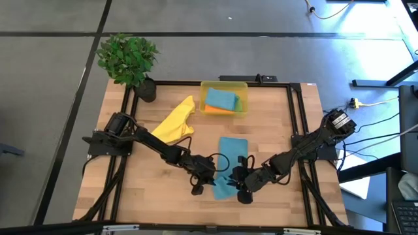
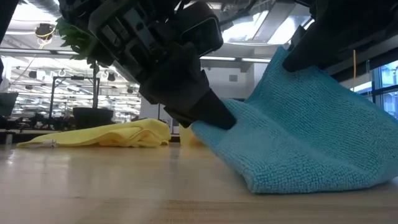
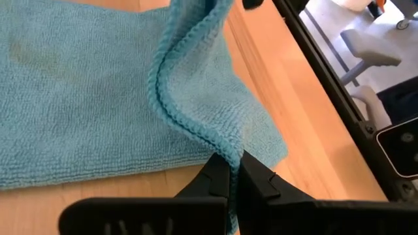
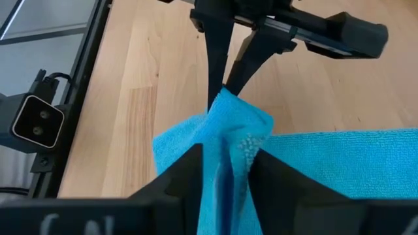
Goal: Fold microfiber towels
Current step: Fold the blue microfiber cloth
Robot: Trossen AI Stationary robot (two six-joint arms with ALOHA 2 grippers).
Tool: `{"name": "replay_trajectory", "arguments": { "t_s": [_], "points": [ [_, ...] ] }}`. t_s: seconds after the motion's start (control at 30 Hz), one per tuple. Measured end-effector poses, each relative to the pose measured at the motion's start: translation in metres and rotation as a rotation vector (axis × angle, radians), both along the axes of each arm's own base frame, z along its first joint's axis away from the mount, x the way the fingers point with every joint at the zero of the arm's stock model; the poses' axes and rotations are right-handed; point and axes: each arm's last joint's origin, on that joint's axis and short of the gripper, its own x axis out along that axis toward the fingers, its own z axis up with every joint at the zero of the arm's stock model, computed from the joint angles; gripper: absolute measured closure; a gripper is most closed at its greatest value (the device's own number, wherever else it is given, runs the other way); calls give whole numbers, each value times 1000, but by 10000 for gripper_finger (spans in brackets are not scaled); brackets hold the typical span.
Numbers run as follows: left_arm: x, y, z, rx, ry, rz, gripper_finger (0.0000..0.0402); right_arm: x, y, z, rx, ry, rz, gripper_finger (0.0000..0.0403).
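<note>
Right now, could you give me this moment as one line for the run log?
left gripper: shut on teal towel edge | right gripper: open around same towel, higher up | yellow towel: unfolded, apart | bin: folded towels

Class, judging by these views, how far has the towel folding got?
Looks done: folded teal and orange towels in the yellow bin. In hand: the teal towel, pinched by the left gripper, with the right gripper open around it. Left: the crumpled yellow towel.
</note>
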Motion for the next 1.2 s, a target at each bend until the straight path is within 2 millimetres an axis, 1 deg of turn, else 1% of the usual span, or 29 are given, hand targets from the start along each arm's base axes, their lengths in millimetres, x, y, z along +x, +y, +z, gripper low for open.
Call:
{"name": "replay_trajectory", "arguments": {
  "t_s": [0.17, 0.43, 0.53, 0.67, 0.7, 0.77, 0.93, 1.03, 1.2],
  "points": [
    [0, 0, 0, 0, -2, 0, 401, 0, 0, 0, 7, 4, 8, 277],
    [0, 0, 0, 0, -2, 0, 401, 0, -1, 0, -28, -12, -7, 282],
    [-1, 0, -1, 7, 19, 0, 401, 1, -1, 1, -73, -27, -3, 310],
    [-3, 1, -3, 30, 42, -14, 401, 4, 4, 10, -125, -63, 41, 382],
    [-4, 2, -2, 39, 52, -20, 401, 4, 7, 13, -138, -71, 60, 391],
    [-5, 2, 3, 49, 55, -25, 401, 4, 11, 16, -134, -76, 73, 392],
    [-12, 1, 31, 120, 64, -40, 401, -5, 20, 15, -121, -6, 71, 397],
    [-13, -9, 49, 144, 53, -89, 402, -12, 27, 14, -70, 15, 50, 398],
    [-15, -35, 64, 200, 80, -201, 401, -13, 45, 6, 14, -15, 61, 400]
  ]
}}
